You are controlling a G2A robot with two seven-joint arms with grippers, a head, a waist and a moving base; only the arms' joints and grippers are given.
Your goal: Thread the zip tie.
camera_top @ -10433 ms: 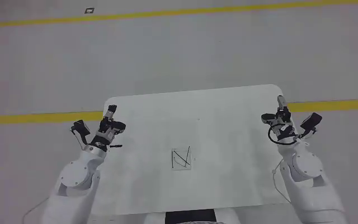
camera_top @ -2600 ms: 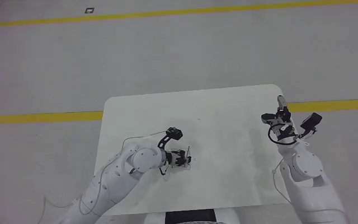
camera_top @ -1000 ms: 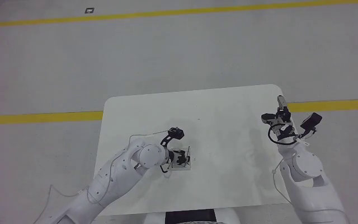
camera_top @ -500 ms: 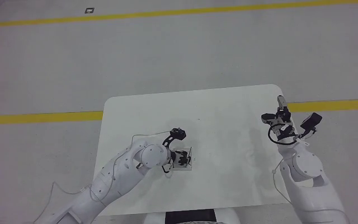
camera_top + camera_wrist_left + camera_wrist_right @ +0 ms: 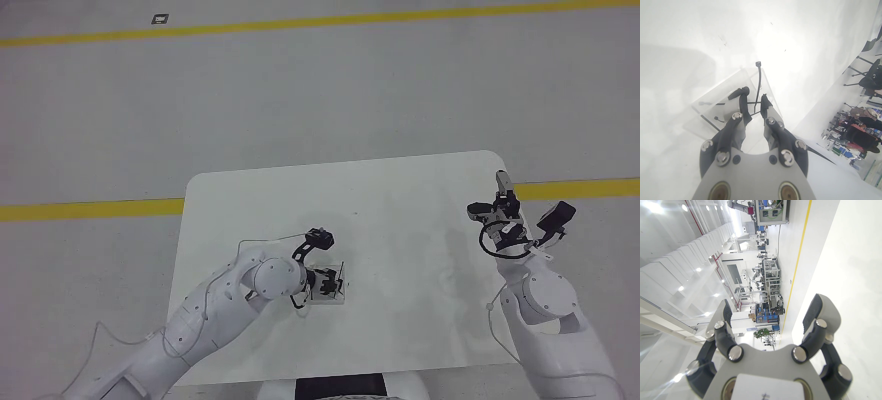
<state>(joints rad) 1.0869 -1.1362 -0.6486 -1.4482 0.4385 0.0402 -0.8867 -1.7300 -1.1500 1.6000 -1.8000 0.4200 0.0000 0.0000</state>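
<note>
The zip tie point(image 5: 758, 83), thin and black with a square head, lies on a clear tray point(image 5: 728, 81) at 7 o'clock of the table point(image 5: 420, 220) centre; the left gripper point(image 5: 754, 94) straddles it, fingers slightly apart. The right gripper point(image 5: 770, 303), at 3 o'clock, is spread wide.

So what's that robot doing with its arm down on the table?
It's going after a black zip tie that lies in a clear tray on the white table. The left gripper is down in the tray with its fingers open on either side of the tie's strap, not squeezing it yet. The right gripper is open and holds nothing, off at the table's edge. As far as I can see, the tie isn't threaded yet.
</note>
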